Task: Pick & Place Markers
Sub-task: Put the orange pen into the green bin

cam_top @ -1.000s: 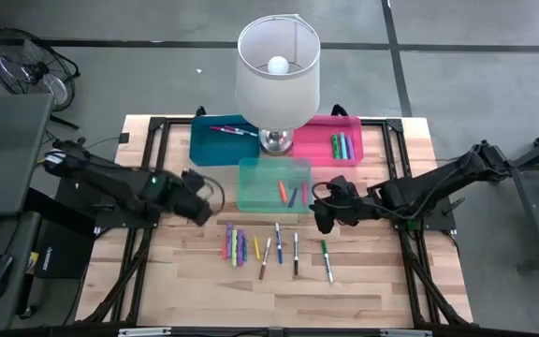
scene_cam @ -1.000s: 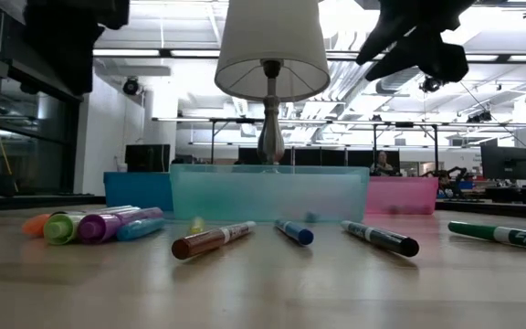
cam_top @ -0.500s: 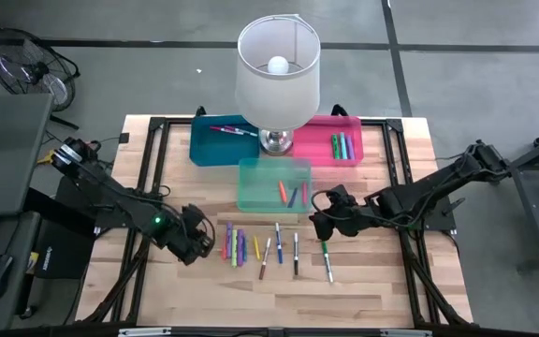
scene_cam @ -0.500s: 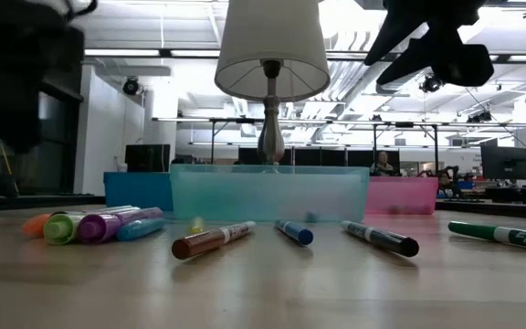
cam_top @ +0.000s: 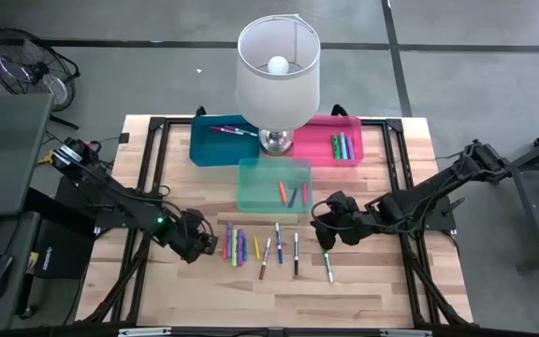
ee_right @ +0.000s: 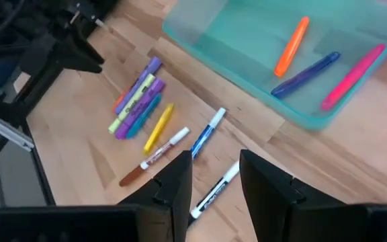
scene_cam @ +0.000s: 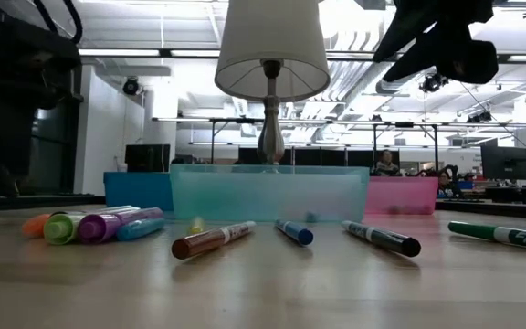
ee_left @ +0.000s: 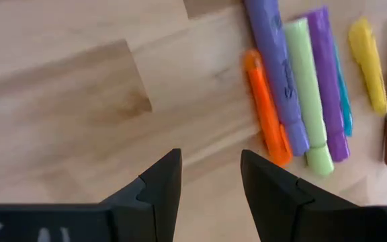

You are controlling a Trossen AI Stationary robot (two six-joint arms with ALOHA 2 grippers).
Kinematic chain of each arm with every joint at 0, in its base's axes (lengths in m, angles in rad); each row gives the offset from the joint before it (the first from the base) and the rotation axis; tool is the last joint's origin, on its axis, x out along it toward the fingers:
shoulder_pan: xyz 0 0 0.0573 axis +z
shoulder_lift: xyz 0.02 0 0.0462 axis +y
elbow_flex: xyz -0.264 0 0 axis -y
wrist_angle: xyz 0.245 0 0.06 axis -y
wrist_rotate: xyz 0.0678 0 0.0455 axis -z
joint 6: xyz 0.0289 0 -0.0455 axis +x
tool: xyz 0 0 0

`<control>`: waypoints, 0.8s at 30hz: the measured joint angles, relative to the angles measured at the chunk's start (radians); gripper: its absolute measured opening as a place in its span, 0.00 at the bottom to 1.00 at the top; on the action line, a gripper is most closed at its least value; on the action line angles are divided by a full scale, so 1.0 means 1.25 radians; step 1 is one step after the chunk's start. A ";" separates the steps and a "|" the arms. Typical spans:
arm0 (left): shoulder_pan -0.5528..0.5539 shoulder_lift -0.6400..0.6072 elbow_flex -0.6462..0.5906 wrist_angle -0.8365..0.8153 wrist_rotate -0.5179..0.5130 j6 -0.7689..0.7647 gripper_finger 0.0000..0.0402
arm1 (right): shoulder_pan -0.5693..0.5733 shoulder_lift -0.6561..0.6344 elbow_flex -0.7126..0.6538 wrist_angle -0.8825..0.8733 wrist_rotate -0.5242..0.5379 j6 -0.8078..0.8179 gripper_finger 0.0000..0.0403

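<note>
Markers (cam_top: 261,248) loose on table (cam_top: 363,290); green one half-hidden under empty, parted right tool (cam_top: 328,236).

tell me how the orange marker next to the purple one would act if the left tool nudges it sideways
The orange marker looks like a round, rigid barrel lying flat on the bare wooden table, so it would probably roll rather than bend. It lies against the purple marker, which might stop it or get shoved along. It seems small and probably light, so a gentle touch from the left tool may move it.

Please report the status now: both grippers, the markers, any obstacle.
Left gripper open, empty, beside orange marker. Right gripper open, empty, above loose markers. Nothing blocking.
</note>
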State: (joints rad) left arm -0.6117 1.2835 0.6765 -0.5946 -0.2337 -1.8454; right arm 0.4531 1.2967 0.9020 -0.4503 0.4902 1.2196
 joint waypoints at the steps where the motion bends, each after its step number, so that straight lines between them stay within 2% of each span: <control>1: 0.010 0.010 0.000 0.020 0.018 0.001 0.38 | 0.004 0.001 0.000 -0.002 0.000 -0.012 0.28; 6: 0.050 0.045 0.001 0.121 0.040 -0.002 0.38 | 0.016 0.003 0.000 -0.002 -0.004 -0.086 0.28; 14: 0.110 0.129 0.000 0.173 0.124 -0.018 0.38 | 0.029 0.015 0.000 0.001 -0.078 -0.185 0.28; 18: 0.125 0.153 0.002 0.196 0.156 -0.016 0.38 | 0.043 0.019 0.000 -0.004 -0.108 -0.201 0.28; 24: 0.128 0.157 0.022 0.199 0.146 0.026 0.38 | 0.083 0.023 0.000 -0.026 -0.091 -0.189 0.28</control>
State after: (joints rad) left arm -0.4515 1.4798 0.7039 -0.3457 -0.0516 -1.8125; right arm 0.5563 1.3250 0.9020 -0.4827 0.3763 0.9839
